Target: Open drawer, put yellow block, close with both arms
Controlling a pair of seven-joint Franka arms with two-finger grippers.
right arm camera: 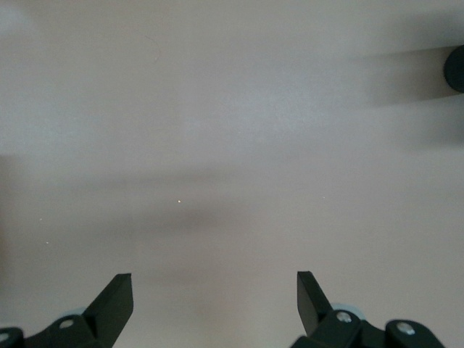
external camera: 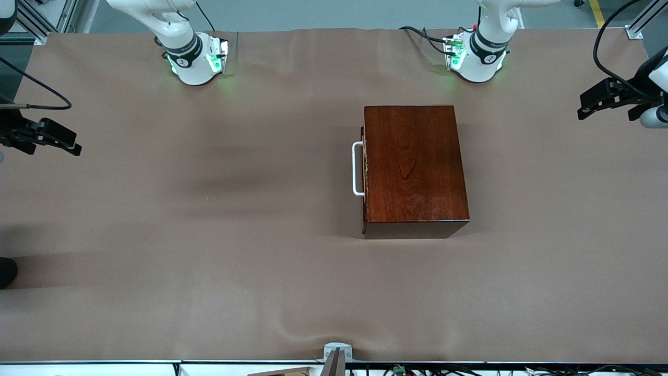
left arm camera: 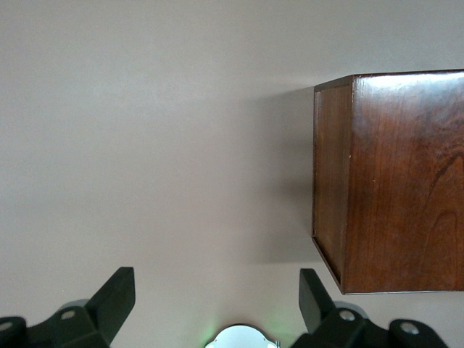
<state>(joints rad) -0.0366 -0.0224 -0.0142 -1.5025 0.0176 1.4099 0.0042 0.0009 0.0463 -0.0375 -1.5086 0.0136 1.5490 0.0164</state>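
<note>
The dark reddish-brown wooden box [external camera: 412, 167] stands on the table near the left arm's base. Its drawer is pushed fully in, and only the white bar handle [external camera: 358, 168] shows, facing the right arm's end. The yellow block is out of view. My left gripper [external camera: 583, 110] hangs at the left arm's end of the table, apart from the box. In the left wrist view that gripper [left arm camera: 216, 297] is open and empty, with the box [left arm camera: 399, 181] off to one side. My right gripper [external camera: 73, 148] hangs at the right arm's end; in the right wrist view it [right arm camera: 215, 297] is open over bare cloth.
A brown cloth [external camera: 209, 235] covers the whole table. A dark round object [external camera: 5, 271] pokes in at the right arm's end, also showing as a dark object [right arm camera: 457, 69] in the right wrist view. A small metal bracket [external camera: 336, 352] sits at the table edge nearest the front camera.
</note>
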